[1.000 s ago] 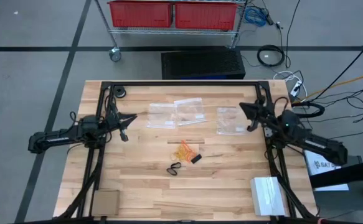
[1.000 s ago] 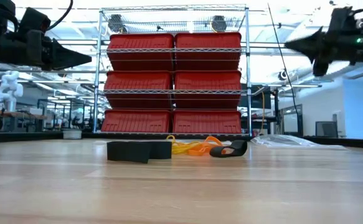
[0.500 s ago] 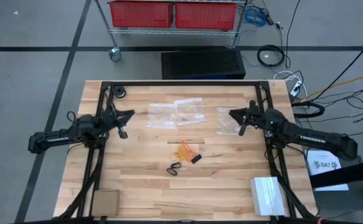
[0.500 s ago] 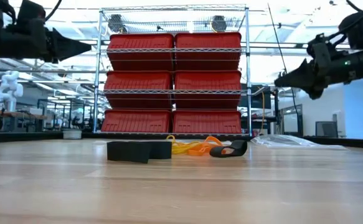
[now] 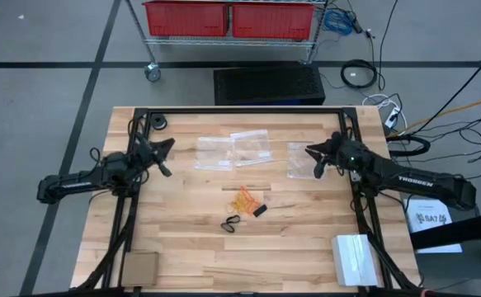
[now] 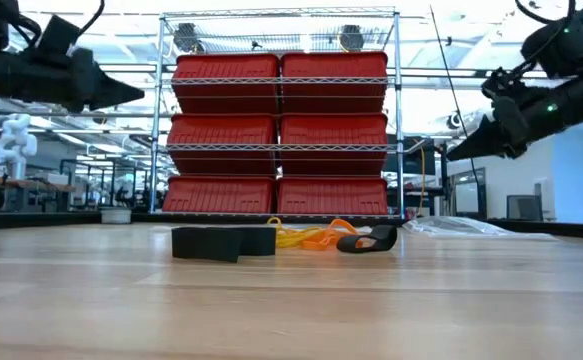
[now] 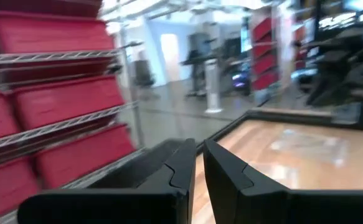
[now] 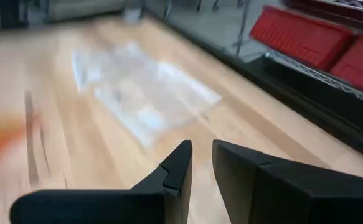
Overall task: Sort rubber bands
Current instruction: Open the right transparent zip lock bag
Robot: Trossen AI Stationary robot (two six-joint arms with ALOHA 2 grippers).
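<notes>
Left end effector [image 5: 166,148]: hovering above the left side of the bench [image 5: 306,256], arm reaching in from the left edge, tips pointing toward the bench's middle; fingers [image 7: 175,168] nearly together with a narrow gap, holding nothing.

Right end effector [image 5: 313,153]: hanging in the air over the right side, arm lying nearly level and angling slightly down in the low view; fingers [image 8: 181,165] drawn close, a thin slit between them, carrying nothing. Its tips are sitting over the rightmost clear bag [image 5: 304,160].

Clear bags [image 5: 233,150]: lying flat in a row across the far half of the bench.

Rubber bands: orange-red cluster [image 5: 246,198] resting at bench centre; black loops [image 5: 232,223] lying just nearer the front edge; all well apart from both end effectors.
</notes>
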